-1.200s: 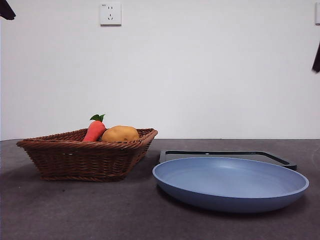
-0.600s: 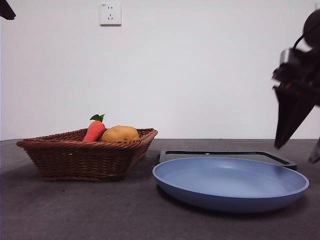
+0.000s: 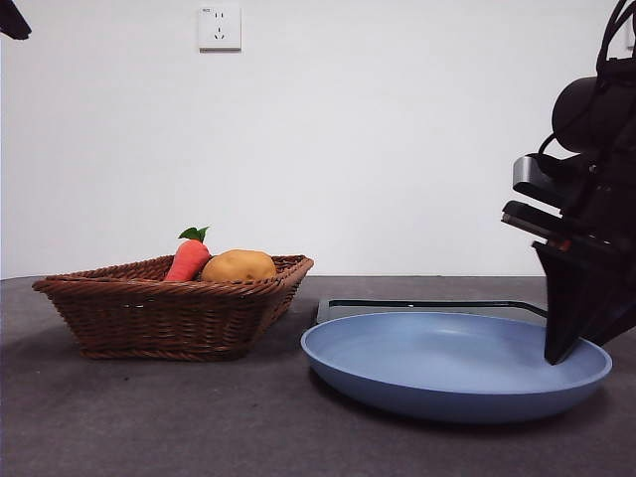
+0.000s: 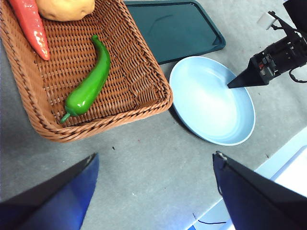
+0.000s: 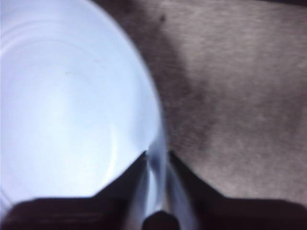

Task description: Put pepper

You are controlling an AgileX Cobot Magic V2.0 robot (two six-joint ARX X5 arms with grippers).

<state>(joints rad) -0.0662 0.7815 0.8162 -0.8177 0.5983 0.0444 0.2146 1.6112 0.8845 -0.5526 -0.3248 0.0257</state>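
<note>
Lab bench setup — bare white wall (image 3: 397, 149), wall socket (image 3: 220, 27), grey tabletop (image 3: 149, 417)

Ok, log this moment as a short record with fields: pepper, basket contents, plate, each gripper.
pepper: green pepper lying in the wicker basket, not gripped
basket contents: also a carrot and a potato
plate: blue plate on the table beside the basket, nothing on it, with a dark tray behind it
right gripper: right gripper down at the plate's rim, one jaw on each side of the rim
left gripper: left gripper open, high above the table, holding nothing
</note>
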